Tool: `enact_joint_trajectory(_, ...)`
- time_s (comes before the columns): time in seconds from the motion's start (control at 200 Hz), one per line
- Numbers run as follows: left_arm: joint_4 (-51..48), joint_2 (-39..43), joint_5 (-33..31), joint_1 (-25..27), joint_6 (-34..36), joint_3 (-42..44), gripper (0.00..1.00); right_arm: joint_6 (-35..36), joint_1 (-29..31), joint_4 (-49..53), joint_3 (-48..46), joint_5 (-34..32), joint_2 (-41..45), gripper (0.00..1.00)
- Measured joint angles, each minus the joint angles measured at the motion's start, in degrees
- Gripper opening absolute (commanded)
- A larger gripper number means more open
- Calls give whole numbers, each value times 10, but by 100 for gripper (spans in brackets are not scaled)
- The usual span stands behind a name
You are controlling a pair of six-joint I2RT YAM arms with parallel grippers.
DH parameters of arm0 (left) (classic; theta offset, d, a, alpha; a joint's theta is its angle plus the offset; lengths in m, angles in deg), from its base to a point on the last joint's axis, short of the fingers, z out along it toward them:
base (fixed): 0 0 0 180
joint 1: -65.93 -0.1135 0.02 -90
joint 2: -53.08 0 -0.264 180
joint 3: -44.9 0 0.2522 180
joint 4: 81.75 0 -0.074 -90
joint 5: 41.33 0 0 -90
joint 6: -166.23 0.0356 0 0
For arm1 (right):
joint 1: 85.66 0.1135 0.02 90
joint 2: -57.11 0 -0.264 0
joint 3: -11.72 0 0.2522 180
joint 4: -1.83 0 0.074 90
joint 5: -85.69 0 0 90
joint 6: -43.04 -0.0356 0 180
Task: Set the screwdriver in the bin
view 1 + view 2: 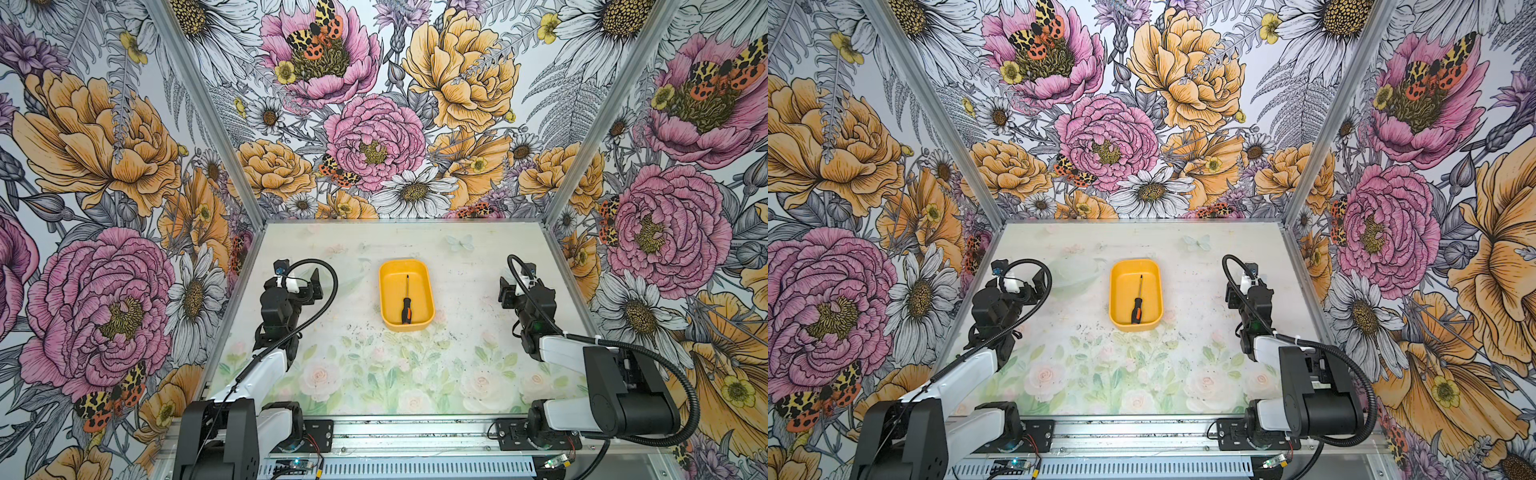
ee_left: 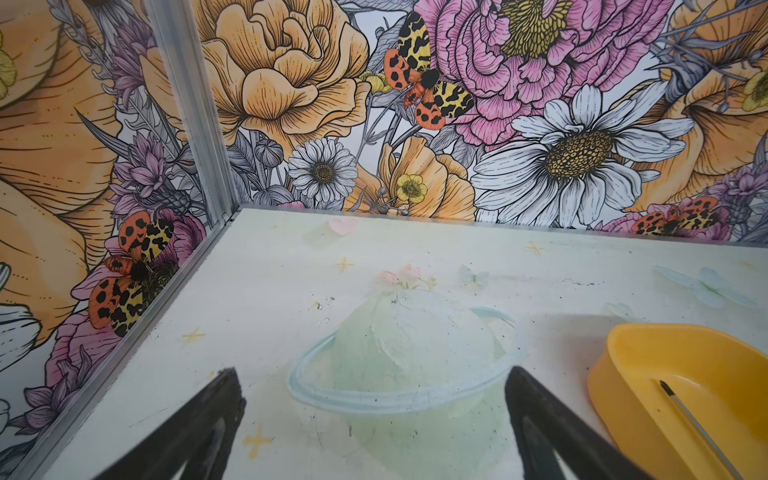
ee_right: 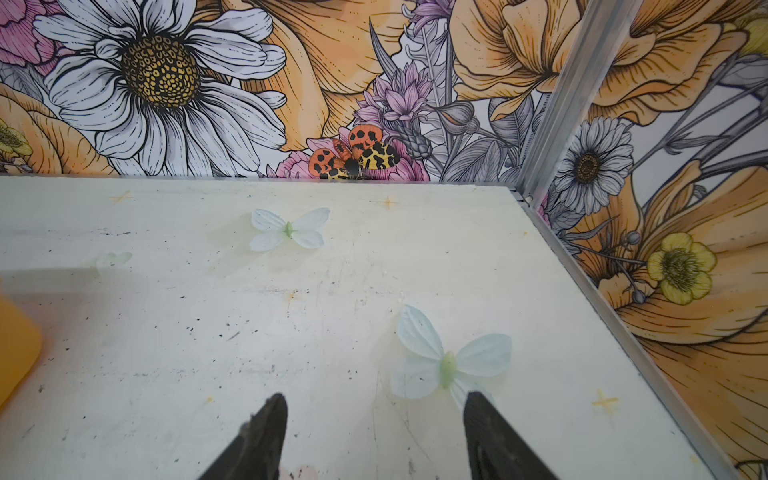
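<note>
Left gripper (image 2: 372,374): jaws apart, empty, at 9 o'clock of the bin (image 1: 422,286).
Right gripper (image 3: 375,398): jaws apart, empty, at 3 o'clock.
Screwdriver (image 1: 406,301): flat inside the bin, tip toward 12, handle toward 6.
Handling: probably light and stiff; the thin shaft looks slippery, so the handle is the better hold.

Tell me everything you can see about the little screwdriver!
The screwdriver is small and slim: a thin dark metal shaft and a black handle with orange patches, maybe plastic. It lies flat on the floor of the yellow bin, along its length, tip toward the far end, handle by the near end. Whether the handle touches the near wall I cannot tell. Nothing holds it; only the bin touches it.
</note>
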Motion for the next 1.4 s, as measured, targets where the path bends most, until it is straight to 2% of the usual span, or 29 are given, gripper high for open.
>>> enact_joint_trajectory(0.35,71,-65,20,-9,-2,16,99,0,0,-54,-2,-17,-70,69)
enact_joint_trajectory(0.801,130,-144,26,-10,0,16,99,-2,0,-55,-1,-26,-73,71)
enact_joint_trajectory(1.001,218,-219,23,-10,0,23,99,-2,0,-54,3,-26,-73,73)
enact_joint_trajectory(1.236,211,-247,20,-9,0,10,99,-2,0,-54,5,-26,-73,76)
enact_joint_trajectory(1.401,211,-247,18,-9,0,7,99,-5,0,-54,5,-26,-73,83)
